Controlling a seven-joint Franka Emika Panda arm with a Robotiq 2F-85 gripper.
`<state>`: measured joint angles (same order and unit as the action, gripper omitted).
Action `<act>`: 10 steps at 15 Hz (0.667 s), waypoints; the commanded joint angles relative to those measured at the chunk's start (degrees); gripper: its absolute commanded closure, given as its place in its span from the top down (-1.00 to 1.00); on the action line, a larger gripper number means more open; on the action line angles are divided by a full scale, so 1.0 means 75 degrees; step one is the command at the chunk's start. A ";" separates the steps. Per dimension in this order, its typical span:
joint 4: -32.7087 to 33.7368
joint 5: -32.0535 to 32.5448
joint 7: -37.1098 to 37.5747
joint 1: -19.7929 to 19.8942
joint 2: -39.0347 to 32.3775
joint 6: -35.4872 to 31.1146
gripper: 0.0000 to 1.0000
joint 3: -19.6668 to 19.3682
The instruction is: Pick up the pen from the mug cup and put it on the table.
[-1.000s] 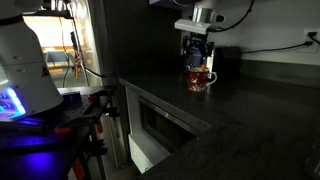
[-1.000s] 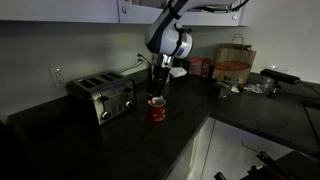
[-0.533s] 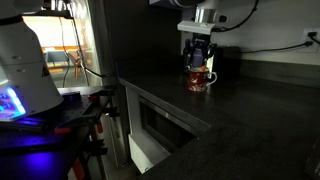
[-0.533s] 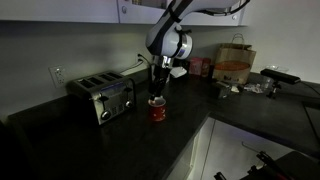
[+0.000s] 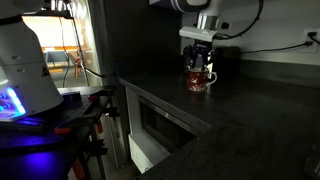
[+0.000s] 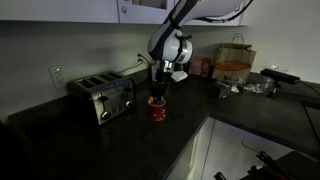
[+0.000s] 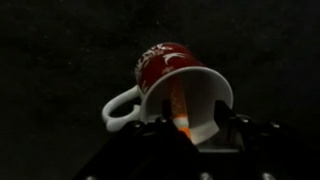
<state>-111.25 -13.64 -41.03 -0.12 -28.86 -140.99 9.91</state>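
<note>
**One pen, one mug cup, and the claw directly above**

We see the mug cup [image 7: 170,75] on the dark bench [image 7: 60,50]. It is red with a white pattern, and its white handle [image 7: 118,106] sticks out to one side in the wrist view. The pen [image 7: 181,108] is inside the mug cup: an orange-tan stick leaning against the inner wall, its upper end up at the rim. It has not yet left the mug cup.

The claw [image 7: 195,135] hangs right over the mug cup. Its dark fingers enter at the bottom edge of the wrist view, on either side of the rim, with the pen's top end between them. In both exterior views it sits just above the mug cup, which stands upright. The fingers are still closing and have not yet clamped on the pen.

We judge the step in hand to be the grasp itself, with the lift and the placing not yet done. The pen is not yet pinched, so the next move calls for closing squarely on its upper end. After that it needs a straight rise above the mug cup until the lower tip clears the rim, so the mug cup is neither dragged nor tipped. Then it can travel sideways to bare bench beside the mug cup. There is room, though the toaster [image 6: 100,97] stands close to the mug cup; the paper bag [image 6: 235,64] is far behind it.
</note>
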 commanded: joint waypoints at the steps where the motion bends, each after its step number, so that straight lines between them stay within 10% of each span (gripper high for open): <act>1: 0.0326 0.0331 0.0345 0.0088 -0.0311 0.0012 -0.05 0.0130; 6: 0.0633 0.0490 0.0545 0.0086 -0.0676 0.0019 -0.14 0.0259; 7: 0.0668 0.0523 0.0618 0.0075 -0.0719 -0.0007 -0.57 0.0270; 10: 0.0635 0.0801 0.0747 -0.0021 -0.0663 -0.0075 -0.95 0.0179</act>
<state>-106.91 -10.89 -38.57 -0.18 -33.86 -141.00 11.22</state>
